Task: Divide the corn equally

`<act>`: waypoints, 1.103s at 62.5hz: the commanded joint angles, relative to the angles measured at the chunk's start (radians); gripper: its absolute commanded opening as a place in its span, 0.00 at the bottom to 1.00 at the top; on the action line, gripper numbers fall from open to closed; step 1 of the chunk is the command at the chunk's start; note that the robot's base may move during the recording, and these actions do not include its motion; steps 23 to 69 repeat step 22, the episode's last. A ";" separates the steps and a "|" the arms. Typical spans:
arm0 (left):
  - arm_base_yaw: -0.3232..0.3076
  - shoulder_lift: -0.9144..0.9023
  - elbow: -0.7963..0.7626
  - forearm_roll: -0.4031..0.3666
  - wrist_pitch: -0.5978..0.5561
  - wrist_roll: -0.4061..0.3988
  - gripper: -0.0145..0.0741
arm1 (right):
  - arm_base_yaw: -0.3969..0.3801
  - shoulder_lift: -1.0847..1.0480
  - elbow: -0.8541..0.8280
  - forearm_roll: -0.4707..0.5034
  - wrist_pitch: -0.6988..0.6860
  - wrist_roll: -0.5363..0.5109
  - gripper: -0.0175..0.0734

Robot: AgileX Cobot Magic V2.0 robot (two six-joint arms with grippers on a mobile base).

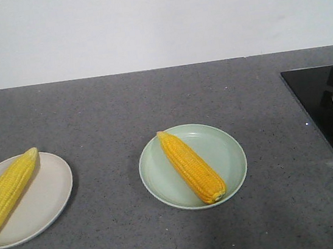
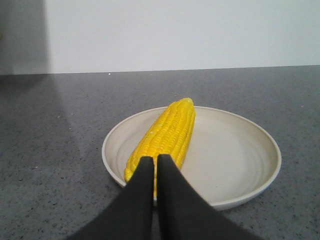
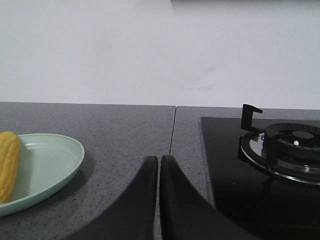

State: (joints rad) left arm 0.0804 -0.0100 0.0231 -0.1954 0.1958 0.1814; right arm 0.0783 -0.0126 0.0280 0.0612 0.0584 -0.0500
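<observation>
Simply tapered, kernel-ridged corn on smooth round plates.

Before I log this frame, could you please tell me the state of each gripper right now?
Left gripper: shut, holding nothing, in front of the corn.
Right gripper: shut, holding nothing, above the counter.

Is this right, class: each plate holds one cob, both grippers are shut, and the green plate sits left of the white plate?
Not quite. In the front-facing view the green plate sits right of the white plate, nearer the stove. The rest holds: one cob lies on the green plate, one cob on the white, and the wrist views show the left gripper and right gripper shut.
</observation>
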 commanded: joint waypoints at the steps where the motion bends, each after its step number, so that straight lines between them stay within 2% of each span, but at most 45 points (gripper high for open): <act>1: -0.002 -0.016 0.013 -0.004 -0.065 -0.007 0.16 | -0.006 -0.003 0.012 -0.006 -0.074 -0.003 0.19; 69: -0.002 -0.016 0.013 -0.004 -0.065 -0.007 0.16 | -0.006 -0.003 0.012 -0.006 -0.074 -0.003 0.19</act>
